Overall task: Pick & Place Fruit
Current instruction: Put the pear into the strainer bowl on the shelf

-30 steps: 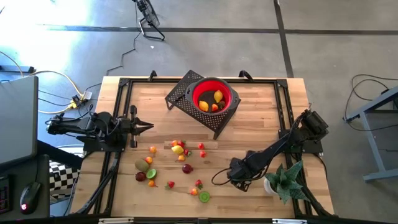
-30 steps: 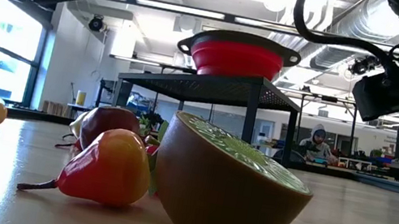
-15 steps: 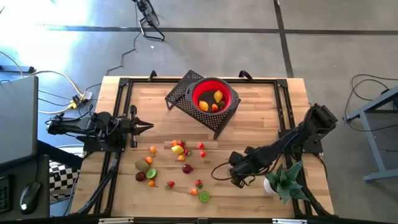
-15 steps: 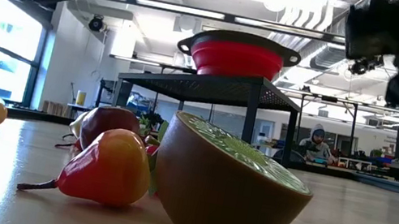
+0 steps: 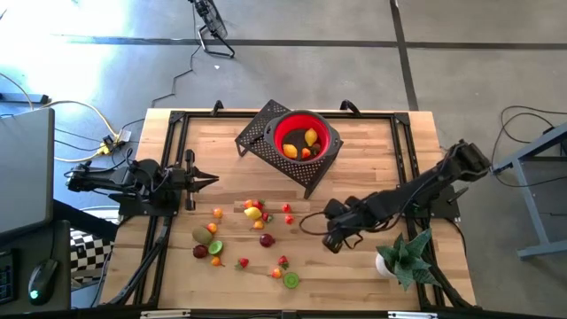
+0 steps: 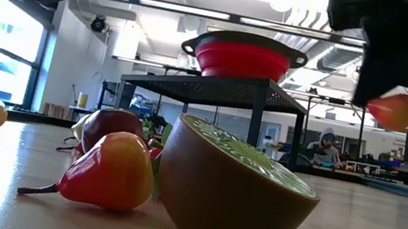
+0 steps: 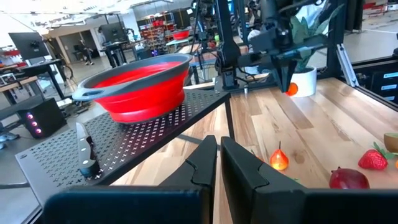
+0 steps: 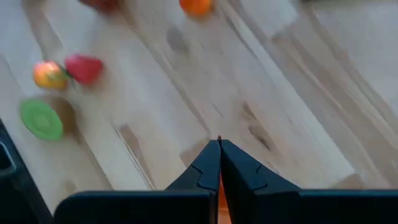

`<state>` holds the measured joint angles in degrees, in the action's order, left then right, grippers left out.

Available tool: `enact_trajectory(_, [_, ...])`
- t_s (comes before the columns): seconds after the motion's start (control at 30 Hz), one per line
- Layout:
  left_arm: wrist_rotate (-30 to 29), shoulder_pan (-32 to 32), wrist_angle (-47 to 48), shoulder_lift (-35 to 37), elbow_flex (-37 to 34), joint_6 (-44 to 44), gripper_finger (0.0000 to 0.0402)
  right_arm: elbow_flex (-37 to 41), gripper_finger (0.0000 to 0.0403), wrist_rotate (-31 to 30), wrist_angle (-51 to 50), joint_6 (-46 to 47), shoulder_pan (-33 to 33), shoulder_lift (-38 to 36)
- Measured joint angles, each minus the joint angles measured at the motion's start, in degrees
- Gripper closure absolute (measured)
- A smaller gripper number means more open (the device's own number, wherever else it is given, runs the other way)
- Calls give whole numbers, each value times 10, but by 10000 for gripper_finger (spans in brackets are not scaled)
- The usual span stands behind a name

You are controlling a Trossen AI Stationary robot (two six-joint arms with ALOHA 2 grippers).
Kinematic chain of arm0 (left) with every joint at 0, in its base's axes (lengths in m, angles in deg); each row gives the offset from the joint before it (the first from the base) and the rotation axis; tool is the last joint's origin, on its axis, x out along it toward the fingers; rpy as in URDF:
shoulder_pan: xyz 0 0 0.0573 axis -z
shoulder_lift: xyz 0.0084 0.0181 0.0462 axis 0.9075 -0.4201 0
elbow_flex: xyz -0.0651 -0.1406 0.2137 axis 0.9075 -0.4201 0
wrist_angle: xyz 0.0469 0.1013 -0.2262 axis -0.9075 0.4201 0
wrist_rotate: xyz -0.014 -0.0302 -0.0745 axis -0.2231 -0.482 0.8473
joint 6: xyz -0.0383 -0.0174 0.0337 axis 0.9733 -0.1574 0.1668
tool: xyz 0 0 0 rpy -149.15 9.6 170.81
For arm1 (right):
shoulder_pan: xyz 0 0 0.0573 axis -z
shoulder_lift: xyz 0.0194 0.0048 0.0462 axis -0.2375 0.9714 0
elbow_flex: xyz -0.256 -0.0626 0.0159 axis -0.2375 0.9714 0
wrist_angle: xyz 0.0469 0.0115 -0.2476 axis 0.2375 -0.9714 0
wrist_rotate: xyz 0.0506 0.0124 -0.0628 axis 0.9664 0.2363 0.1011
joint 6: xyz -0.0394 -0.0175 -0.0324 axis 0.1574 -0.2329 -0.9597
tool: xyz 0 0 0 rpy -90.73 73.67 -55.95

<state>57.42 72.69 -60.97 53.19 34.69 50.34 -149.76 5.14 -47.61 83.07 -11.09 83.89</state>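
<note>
The right arm reaches from the table's right edge toward its middle, its right gripper (image 5: 331,243) raised above the tabletop with fingers pinched together. The left arm is folded back at the left edge, its left gripper (image 5: 213,180) closed.

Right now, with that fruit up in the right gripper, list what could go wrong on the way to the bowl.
1. The right gripper pinches the small orange-red fruit only at its fingertips, with most of it hanging below; it could slip and drop.
2. The red bowl sits raised on a black perforated stand; a low approach could clip the stand's edge.
3. A dropped fruit might roll into the scattered fruits.
</note>
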Motion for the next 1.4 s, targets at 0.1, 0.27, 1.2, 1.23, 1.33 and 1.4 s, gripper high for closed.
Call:
enact_trajectory(0.1, [0,0,0,0,0,0,382,0,399,-5,14,-14,14,-15])
enact_trajectory(0.27, [0,0,1,0,0,0,382,0,399,-21,55,-50,37,-44])
enact_trajectory(1.2, [0,0,1,0,0,0,382,0,399,-90,347,-420,235,-112])
enact_trajectory(1.23, [0,0,1,0,0,0,382,0,399,-91,357,-428,240,-112])
enact_trajectory(1.33, [0,0,1,0,0,0,382,0,399,-96,366,-444,256,-112])
enact_trajectory(1.4, [0,0,1,0,0,0,382,0,399,-115,369,-451,265,-112])
